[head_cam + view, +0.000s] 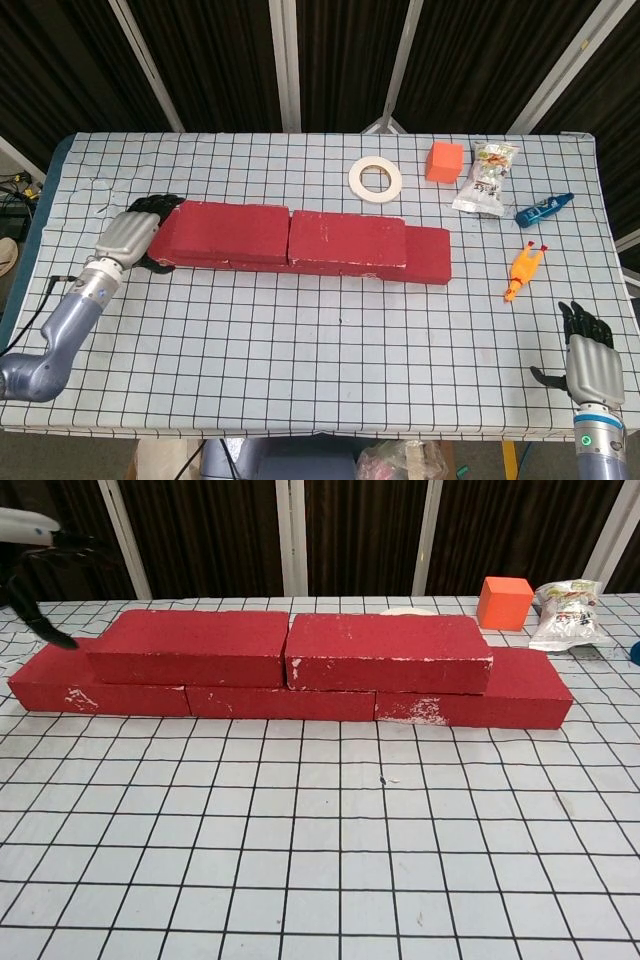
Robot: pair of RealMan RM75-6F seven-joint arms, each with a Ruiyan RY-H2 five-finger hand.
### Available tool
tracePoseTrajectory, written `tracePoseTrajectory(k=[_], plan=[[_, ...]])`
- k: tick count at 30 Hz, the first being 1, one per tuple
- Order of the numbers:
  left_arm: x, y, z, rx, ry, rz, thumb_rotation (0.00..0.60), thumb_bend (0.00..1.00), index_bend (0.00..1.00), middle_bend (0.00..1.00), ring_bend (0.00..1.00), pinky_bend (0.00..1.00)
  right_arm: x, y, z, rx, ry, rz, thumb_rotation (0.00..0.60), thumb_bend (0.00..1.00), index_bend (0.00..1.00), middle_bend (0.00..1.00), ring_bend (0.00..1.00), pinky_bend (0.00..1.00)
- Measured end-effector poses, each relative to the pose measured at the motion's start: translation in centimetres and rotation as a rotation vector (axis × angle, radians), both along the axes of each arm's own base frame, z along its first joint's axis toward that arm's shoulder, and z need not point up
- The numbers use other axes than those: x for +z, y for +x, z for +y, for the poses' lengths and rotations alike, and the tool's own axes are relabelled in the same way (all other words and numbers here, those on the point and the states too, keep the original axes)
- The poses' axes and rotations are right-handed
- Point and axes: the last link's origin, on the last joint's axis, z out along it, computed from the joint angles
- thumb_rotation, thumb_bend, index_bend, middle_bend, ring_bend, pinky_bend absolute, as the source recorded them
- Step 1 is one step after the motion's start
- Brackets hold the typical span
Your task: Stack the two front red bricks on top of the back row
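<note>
Two red bricks lie end to end on the back row: the left one (232, 230) (190, 645) and the right one (347, 238) (388, 650). The bottom row (428, 255) (500, 695) juts out at both ends beneath them. My left hand (130, 235) (35, 555) hovers over the row's left end, just left of the upper left brick, with fingers apart and nothing in them. Near the table's front right corner my right hand (590, 365) hangs open and empty; the chest view does not show it.
Behind the bricks lie a white tape roll (375, 178), an orange cube (445, 161) (503, 602) and a snack bag (487, 178) (566, 613). A blue tube (543, 209) and a yellow rubber chicken (523, 270) lie at the right.
</note>
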Motion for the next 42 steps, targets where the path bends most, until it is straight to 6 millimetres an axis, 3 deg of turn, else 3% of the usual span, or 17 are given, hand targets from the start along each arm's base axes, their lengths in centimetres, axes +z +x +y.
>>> tracePoseTrajectory(k=[4, 13, 24, 42], plan=[[0.6, -3.2, -1.6, 0.039, 0.006, 0.051, 0.600, 0.00, 0.06, 0.04, 0.00, 0.00, -0.1, 0.1, 0.0, 0.005, 0.003, -0.002, 0.600, 0.18, 0.03, 0.00, 0.00, 0.00], [-0.1, -5.0, -1.2, 0.072, 0.004, 0.071, 0.600, 0.00, 0.13, 0.05, 0.00, 0.00, -0.2, -0.1, -0.1, -0.001, 0.005, 0.002, 0.600, 0.18, 0.03, 0.00, 0.00, 0.00], [-1.7, -4.5, 0.4, 0.089, 0.006, 0.089, 0.600, 0.00, 0.13, 0.06, 0.00, 0.00, -0.3, -0.1, -0.3, -0.005, 0.009, 0.003, 0.600, 0.18, 0.03, 0.00, 0.00, 0.00], [-3.9, -4.0, 1.0, 0.104, -0.036, 0.112, 0.600, 0.00, 0.10, 0.06, 0.00, 0.00, -0.2, -0.2, -0.3, -0.005, 0.007, 0.000, 0.600, 0.18, 0.03, 0.00, 0.00, 0.00]])
